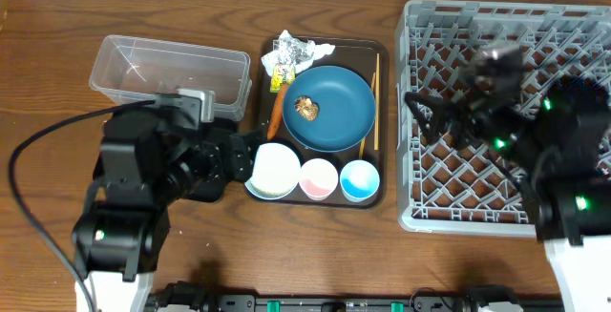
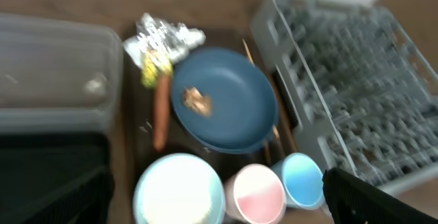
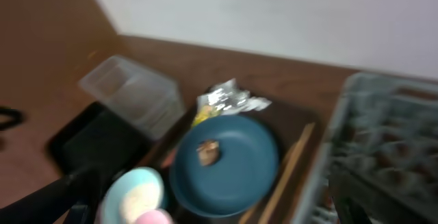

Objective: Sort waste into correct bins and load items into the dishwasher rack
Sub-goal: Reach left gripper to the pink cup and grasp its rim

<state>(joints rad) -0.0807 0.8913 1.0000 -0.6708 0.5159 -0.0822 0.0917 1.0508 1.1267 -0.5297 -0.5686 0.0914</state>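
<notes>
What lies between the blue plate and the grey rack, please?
Thin wooden chopsticks, on the brown tray beside the plate; clearest in the overhead view.

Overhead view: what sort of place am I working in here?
Probably a tabletop dish-clearing station, likely a test bench rather than a kitchen: a grey dishwasher rack, a serving tray holding a blue plate with a food lump, and a clear tub on a wooden table.

1. Table (image 1: 57,54), upper left: showing smooth brown wood grain.
2. Tub (image 1: 162,64): looking like clear, glossy plastic.
3. Rack (image 1: 449,218): appearing as matt grey plastic.
4. Plate (image 1: 344,112): gleaming smooth, dark blue.
5. Wrapper (image 1: 294,52): glinting, crinkled, foil-like.
</notes>
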